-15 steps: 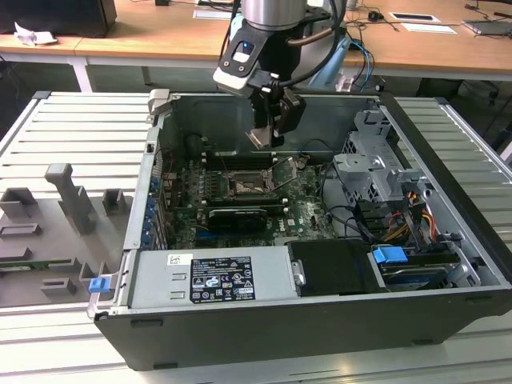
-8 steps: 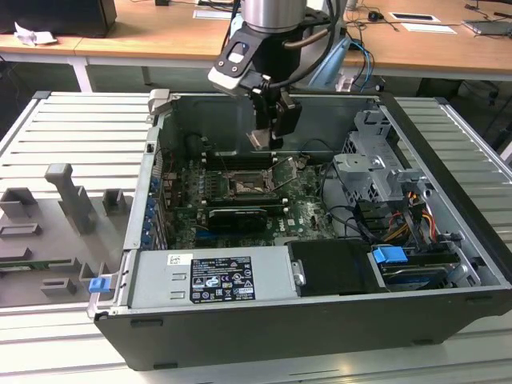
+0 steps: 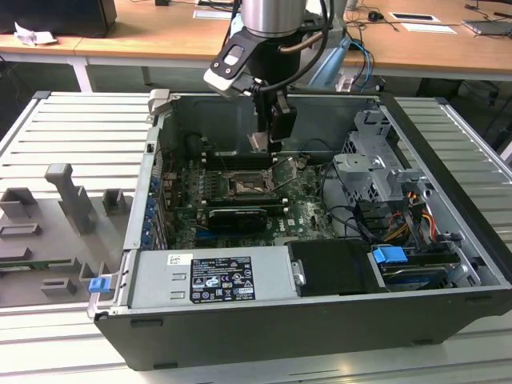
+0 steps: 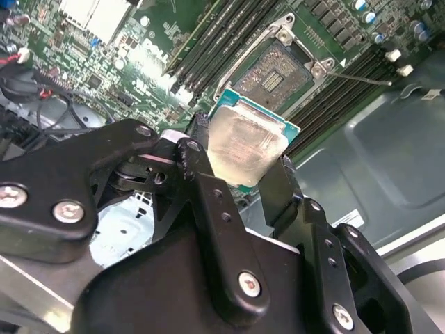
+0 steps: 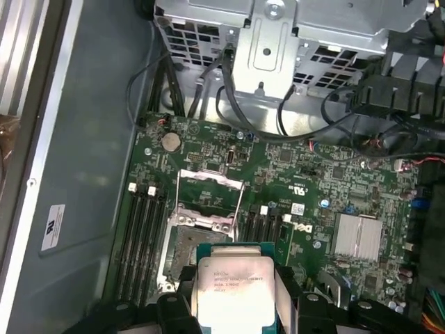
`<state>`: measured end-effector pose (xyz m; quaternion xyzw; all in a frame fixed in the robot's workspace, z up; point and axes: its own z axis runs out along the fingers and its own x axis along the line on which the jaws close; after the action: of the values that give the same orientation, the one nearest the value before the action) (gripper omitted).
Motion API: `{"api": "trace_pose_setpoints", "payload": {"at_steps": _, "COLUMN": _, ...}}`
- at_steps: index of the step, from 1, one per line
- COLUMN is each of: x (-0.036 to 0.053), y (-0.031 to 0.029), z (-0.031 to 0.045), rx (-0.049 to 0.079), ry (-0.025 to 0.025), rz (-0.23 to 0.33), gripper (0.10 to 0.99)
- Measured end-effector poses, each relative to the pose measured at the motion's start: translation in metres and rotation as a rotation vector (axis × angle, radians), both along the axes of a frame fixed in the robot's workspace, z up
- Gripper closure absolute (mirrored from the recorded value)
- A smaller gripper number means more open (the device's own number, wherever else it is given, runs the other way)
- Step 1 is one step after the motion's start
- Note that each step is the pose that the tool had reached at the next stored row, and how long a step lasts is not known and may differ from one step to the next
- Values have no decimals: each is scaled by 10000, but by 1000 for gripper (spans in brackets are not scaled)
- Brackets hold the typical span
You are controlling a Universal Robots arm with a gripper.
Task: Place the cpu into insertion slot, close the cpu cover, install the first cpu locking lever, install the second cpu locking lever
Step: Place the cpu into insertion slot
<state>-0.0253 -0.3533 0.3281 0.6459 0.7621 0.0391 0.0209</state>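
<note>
Exterior view: an open computer case (image 3: pixel 240 340) lay on a ribbed grey table (image 3: pixel 64 128) as the robot arm (image 3: pixel 276 16) reached straight down into it from 12 o'clock. A green circuit board (image 3: pixel 308 210) lined the case floor, with a grey power supply box (image 3: pixel 212 276) at its 6 o'clock and a metal drive cage (image 3: pixel 372 164) at its 3 o'clock.

The gripper (image 3: pixel 270 144) hung above the board with its fingers pointing down, at about 12 o'clock of the socket (image 3: pixel 244 188) and clear of it. In the first wrist view the cover (image 5: pixel 208 178) stood swung open, leaving the socket bare. In the second wrist view a thin locking lever (image 4: pixel 358 78) angled out beside the socket.

The gripper was clamped on the chip (image 4: pixel 243 149) by two opposite edges. The chip's pale metal top faced both wrist cameras, and it was held in the air near the socket, not touching it.

The first step, placing the chip, appeared to be in hand, with nothing yet seated, closed or latched. Seating would likely call for the chip to be squared to the socket's outline and levelled over it, as its contacts looked unforgiving of a skewed landing.
</note>
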Motion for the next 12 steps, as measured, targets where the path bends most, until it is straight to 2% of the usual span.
{"api": "trace_pose_setpoints", "payload": {"at_steps": 4, "x": -2, "y": 0, "z": -46, "rx": 0, "ry": 1, "rz": -517, "gripper": 557}}
{"api": "trace_pose_setpoints", "payload": {"at_steps": 9, "x": -14, "y": 0, "z": -121, "rx": -3, "ry": 1, "rz": -856, "gripper": 557}}
{"api": "trace_pose_setpoints", "payload": {"at_steps": 12, "x": -14, "y": 0, "z": -155, "rx": -2, "ry": 0, "rz": -1584, "gripper": 557}}
